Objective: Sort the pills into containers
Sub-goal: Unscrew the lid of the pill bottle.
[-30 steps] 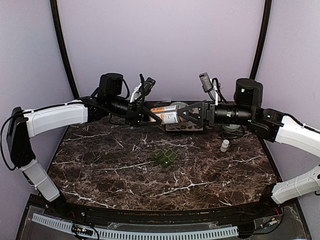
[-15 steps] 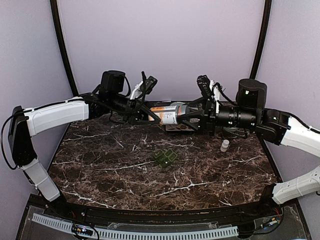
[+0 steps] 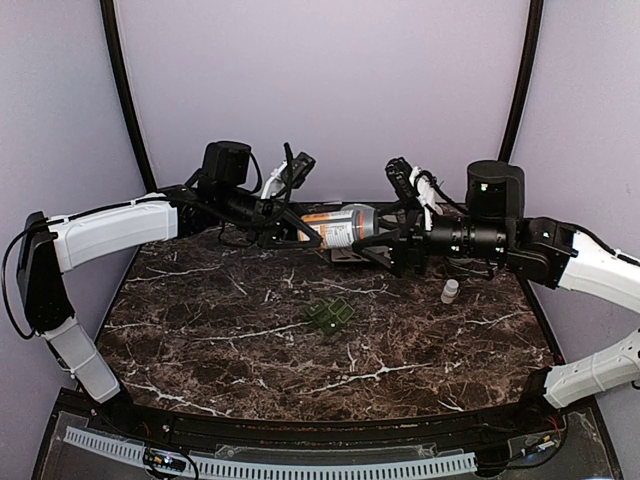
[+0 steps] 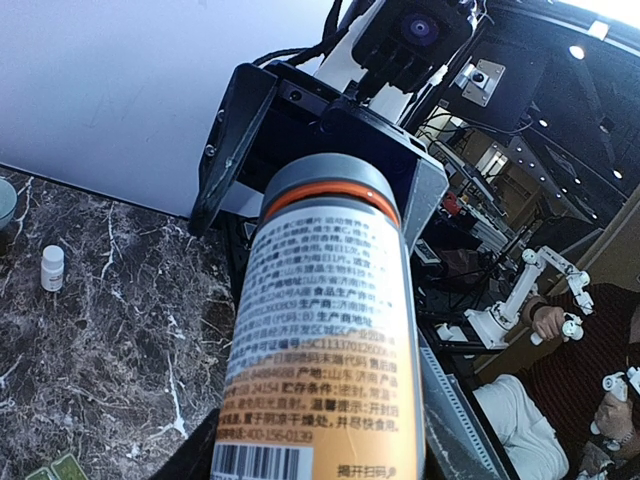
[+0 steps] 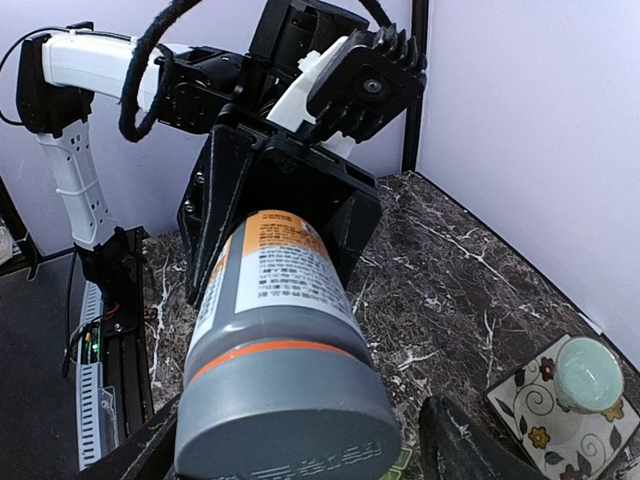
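My left gripper [image 3: 305, 232] is shut on a large grey pill bottle [image 3: 338, 226] with an orange and white label, held level above the back of the table. My right gripper [image 3: 386, 243] is open, its jaws on either side of the bottle's grey cap [image 5: 285, 425] with a gap on one side. In the left wrist view the bottle [image 4: 325, 330] points away from me into the right gripper [image 4: 320, 150]. The dark-green pill organiser [image 3: 331, 315] lies mid-table, below and apart from both grippers. No loose pills show.
A small white bottle [image 3: 451, 291] stands at the right of the dark marble table [image 3: 220, 340]. A patterned tile [image 5: 545, 405] with a pale green bowl [image 5: 590, 372] lies at the back under the arms. Purple walls close in the back and sides.
My right gripper has rolled about its wrist, so its jaws now straddle the bottle's cap. My left arm has lifted the bottle slightly and holds it steady.
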`<state>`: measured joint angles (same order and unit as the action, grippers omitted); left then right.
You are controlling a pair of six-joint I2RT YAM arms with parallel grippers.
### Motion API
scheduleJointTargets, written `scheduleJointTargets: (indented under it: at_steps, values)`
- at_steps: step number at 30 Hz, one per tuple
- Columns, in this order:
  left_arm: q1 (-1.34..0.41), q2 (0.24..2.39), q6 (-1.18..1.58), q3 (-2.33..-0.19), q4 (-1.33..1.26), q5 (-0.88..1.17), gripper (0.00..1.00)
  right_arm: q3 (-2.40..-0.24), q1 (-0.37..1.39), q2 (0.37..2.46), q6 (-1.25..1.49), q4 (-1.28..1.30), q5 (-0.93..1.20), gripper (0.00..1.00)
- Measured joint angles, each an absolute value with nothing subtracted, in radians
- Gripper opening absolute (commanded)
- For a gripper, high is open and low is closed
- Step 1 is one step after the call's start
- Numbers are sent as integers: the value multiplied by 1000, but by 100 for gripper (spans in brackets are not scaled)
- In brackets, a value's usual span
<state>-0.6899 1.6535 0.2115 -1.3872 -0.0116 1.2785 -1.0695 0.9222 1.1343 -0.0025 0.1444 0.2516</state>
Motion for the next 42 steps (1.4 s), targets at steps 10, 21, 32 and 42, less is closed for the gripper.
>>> scheduleJointTargets:
  at_steps: [10, 21, 32, 42]
  values:
    - [-690, 1654, 188, -1387, -11, 1261, 0, -1069, 922, 1124, 62, 160, 238, 81]
    - [-690, 1654, 195, -1387, -60, 1248, 0, -1050, 922, 1033, 203, 166, 177, 84]
    - [-690, 1654, 193, -1387, -97, 1215, 0, -976, 901, 960, 556, 119, 120, 86]
    - [-690, 1654, 153, -1387, -91, 1184, 0, -885, 801, 959, 940, -56, 195, 86]
